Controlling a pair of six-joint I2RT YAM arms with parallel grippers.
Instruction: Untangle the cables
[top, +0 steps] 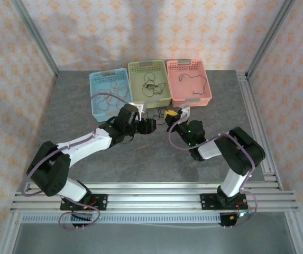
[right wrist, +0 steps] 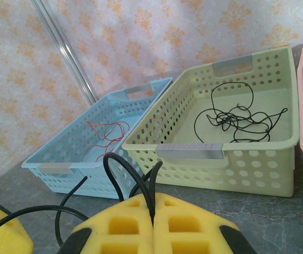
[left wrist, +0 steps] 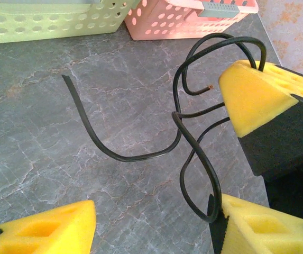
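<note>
Grey marbled tabletop (top: 140, 164) lies between walls papered in an orange floral print (top: 140, 32), and the two arms meet over its middle. The right gripper (right wrist: 152, 211) has its yellow foam-padded jaws clenched tight, pinching a thin, flexible black cable (left wrist: 135, 156) between them. The cable rises from the top of that pinch in a small arch and curls off to one side of the jaws. The left gripper (left wrist: 155, 211) has its jaws released, standing well apart with bare tabletop between them. The black cable's lowest loop hangs just beside the inner edge of the jaw at the right of the left wrist view; whether it touches cannot be told. One free end of the cable reaches out over the tabletop ahead of the other jaw. Beyond both pairs of jaws, three perforated plastic baskets stand side by side. The pale blue basket (right wrist: 66, 153) holds thin red-orange wires (right wrist: 109, 132). The light green basket (right wrist: 246, 169) holds a loose tangle of thin black wires (right wrist: 236, 119). The pink basket (top: 207, 90) holds one dark wire (top: 191, 79).
</note>
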